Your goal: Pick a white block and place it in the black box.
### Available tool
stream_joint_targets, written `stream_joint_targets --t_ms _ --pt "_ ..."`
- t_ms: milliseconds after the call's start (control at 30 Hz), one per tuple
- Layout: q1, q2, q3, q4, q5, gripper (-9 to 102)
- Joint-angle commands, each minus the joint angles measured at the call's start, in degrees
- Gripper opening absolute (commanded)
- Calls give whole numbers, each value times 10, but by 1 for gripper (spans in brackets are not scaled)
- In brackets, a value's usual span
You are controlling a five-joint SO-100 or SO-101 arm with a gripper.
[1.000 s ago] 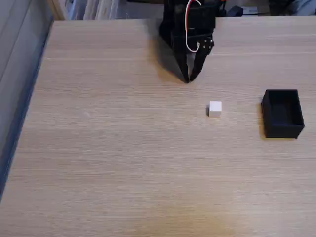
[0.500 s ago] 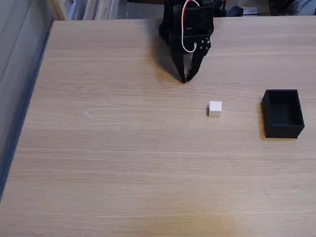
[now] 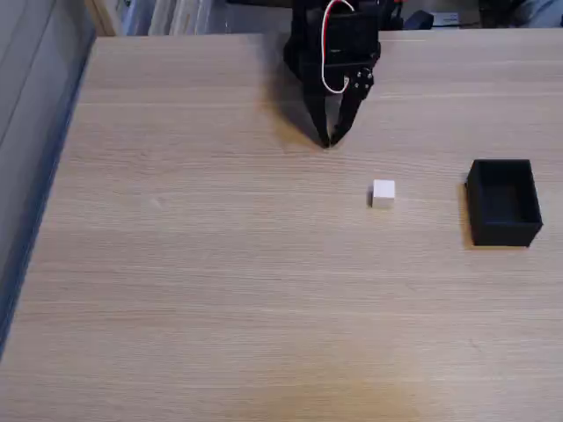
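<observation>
Left of the white block and farther back, the gripper points down, jaws apparently closed on nothing; its upper body is cropped. Right of the block, well apart, stands the black box, interior indistinct.

**Black arm with looped wiring**

At the top centre of the fixed view, the arm is matte black throughout, a blocky housing narrowing into a gripper with two long tapering fingers. A white wire and a red wire loop across its front. Small pale screw heads dot one finger's base.
</observation>
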Motion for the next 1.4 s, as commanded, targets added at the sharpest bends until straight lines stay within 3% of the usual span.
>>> stream_joint_targets --t_ms 0,367,933,1367 --pt "2 0 9 2 -3 0" --pt "-14 -63 -47 -6 -29 1" --pt "-27 -323 -247 -39 55 27" --pt "-47 -467 -312 -76 92 31"
